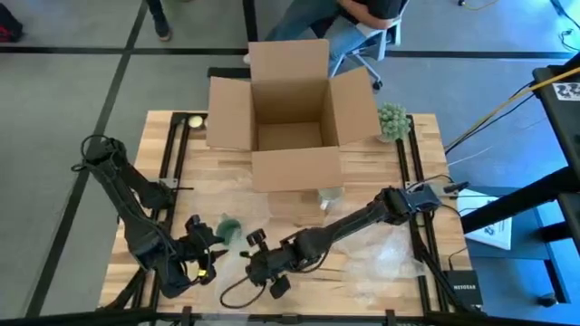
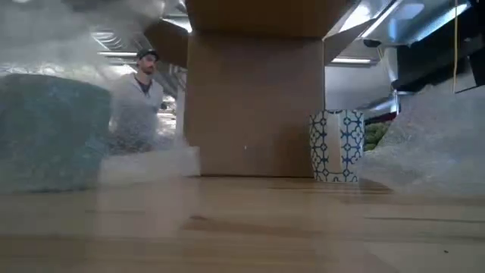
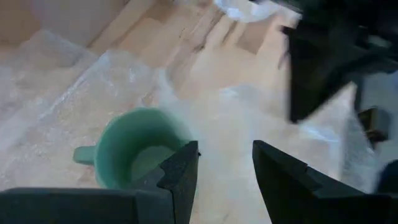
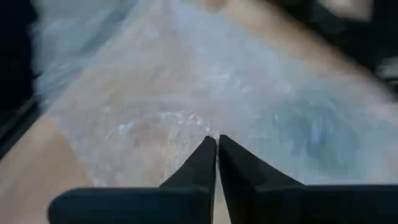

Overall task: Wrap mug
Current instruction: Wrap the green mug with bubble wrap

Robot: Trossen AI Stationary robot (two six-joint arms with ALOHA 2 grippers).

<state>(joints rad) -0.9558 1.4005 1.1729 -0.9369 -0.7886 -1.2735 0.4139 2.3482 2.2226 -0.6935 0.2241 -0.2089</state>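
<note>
Round green mug [image 3: 134, 152] on bubble wrap [image 3: 81, 93], left end effector [image 3: 225, 163] parted, right end effector [image 4: 216, 144] closed above wrap

Obstacles, placed from the open cardboard box [image 1: 290, 109] at the counter's [image 1: 362, 281] back edge:
- Patterned cup [image 2: 337, 144]: just in front of its right corner.
- Green mug [image 1: 228, 226] on bubble wrap [image 1: 217, 195]: well forward, left.
- Both arms: crowd the front.
- Bare wood: directly before the box.

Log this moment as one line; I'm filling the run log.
green mug: on bubble wrap | left gripper: open beside mug | right gripper: shut above bubble wrap
</note>
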